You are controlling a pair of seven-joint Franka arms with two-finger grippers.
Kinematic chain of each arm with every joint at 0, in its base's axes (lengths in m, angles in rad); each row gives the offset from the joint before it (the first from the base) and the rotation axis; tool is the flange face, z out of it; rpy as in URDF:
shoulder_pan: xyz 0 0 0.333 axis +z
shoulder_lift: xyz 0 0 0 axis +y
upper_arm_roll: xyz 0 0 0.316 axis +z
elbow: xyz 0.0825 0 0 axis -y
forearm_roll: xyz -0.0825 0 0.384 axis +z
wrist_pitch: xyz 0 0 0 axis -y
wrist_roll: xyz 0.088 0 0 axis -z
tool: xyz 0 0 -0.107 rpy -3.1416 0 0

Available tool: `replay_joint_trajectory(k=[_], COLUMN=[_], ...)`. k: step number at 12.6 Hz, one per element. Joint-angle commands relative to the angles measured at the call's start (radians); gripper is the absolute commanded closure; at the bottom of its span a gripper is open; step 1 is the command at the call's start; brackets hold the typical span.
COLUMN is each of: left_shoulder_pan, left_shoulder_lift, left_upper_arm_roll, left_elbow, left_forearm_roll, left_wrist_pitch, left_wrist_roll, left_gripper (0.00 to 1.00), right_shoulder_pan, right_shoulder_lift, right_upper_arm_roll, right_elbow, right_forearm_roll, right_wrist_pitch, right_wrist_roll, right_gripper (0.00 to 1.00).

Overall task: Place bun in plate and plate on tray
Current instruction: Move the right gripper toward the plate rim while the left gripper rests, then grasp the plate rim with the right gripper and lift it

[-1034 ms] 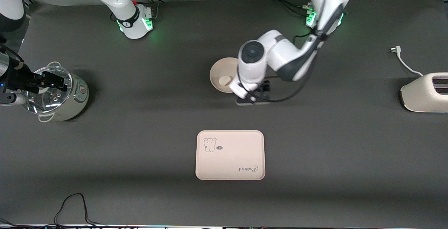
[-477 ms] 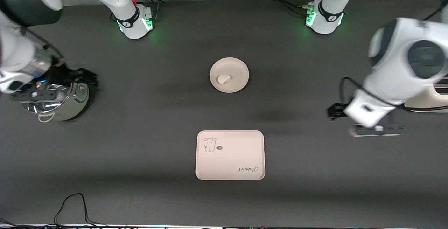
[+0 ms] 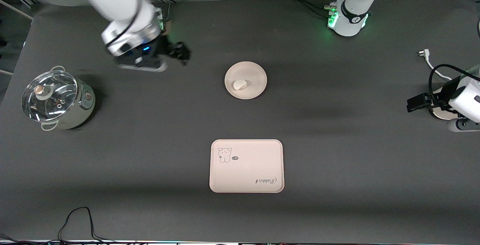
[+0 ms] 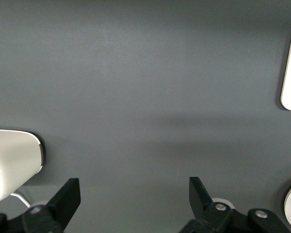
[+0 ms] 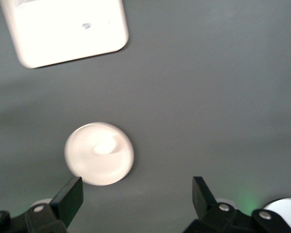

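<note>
The bun (image 3: 240, 85) already lies in the plate (image 3: 255, 73), farther from the front camera than the tray (image 3: 262, 162); with our right hand (image 3: 182, 53) wide beside it and our left hand (image 3: 416, 102) wide by the toaster (image 3: 444, 114), we risk tipping the plate.

- The table (image 3: 337, 170) was covered in a dark grey, matt sheet that looked smooth and gave no glare.
- The tray (image 3: 246, 166) had a matt cream surface, like moulded plastic, with dark printed lettering and a bear drawing.
- The plate (image 3: 245, 79) showed the same matt cream finish, smooth at its rim.
- The bun (image 3: 240, 85) looked soft and dull.
- The pot (image 3: 57, 100) had a glossy clear glass lid and a pale, smooth body.
- The toaster (image 4: 12, 165) had a smooth cream shell with a slight sheen.
- The arms' casings were glossy white plastic; the left gripper (image 4: 133, 196) and right gripper (image 5: 136, 199) had matt black fingers.
</note>
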Motion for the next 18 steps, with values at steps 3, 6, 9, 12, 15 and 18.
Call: replay_joint_trajectory(k=[3,6,9,12,15,18], left_shoulder_pan=[0.014,-0.304,-0.358,-0.354,-0.355,-0.367], left_shoulder_lift=[-0.044,-0.061,-0.058,-0.061,-0.056,-0.039], left_upper_arm_roll=[0.012,0.326,0.416,0.416,0.419,0.416], left_elbow=[-0.022,-0.043,-0.039,-0.037,-0.022,0.007], left_forearm_roll=[-0.008,-0.019,-0.046,-0.055,-0.051,-0.045], left_wrist_pitch=[-0.032,-0.023,-0.012,0.002,-0.014,-0.011], left_wrist_roll=[0.046,0.042,0.063,0.054,0.069,0.127], left_gripper=[0.00,0.00,0.00,0.00,0.00,0.00], right_shoulder_pan=[0.159,0.133,0.114,0.105,0.119,0.178], right_shoulder_lift=[0.035,-0.007,-0.073,-0.013,0.115,0.262], right_upper_arm_roll=[-0.014,-0.019,-0.022,-0.021,-0.008,0.015], right_elbow=[-0.020,-0.145,-0.406,-0.561,-0.630,-0.631], right_forearm_roll=[0.006,0.050,0.110,0.222,0.362,0.509], right_wrist_pitch=[0.078,0.158,0.425,0.706,0.963,1.157], right_wrist_roll=[0.132,-0.061,-0.176,-0.279,-0.411,-0.478], right_gripper=[0.00,0.00,0.00,0.00,0.00,0.00])
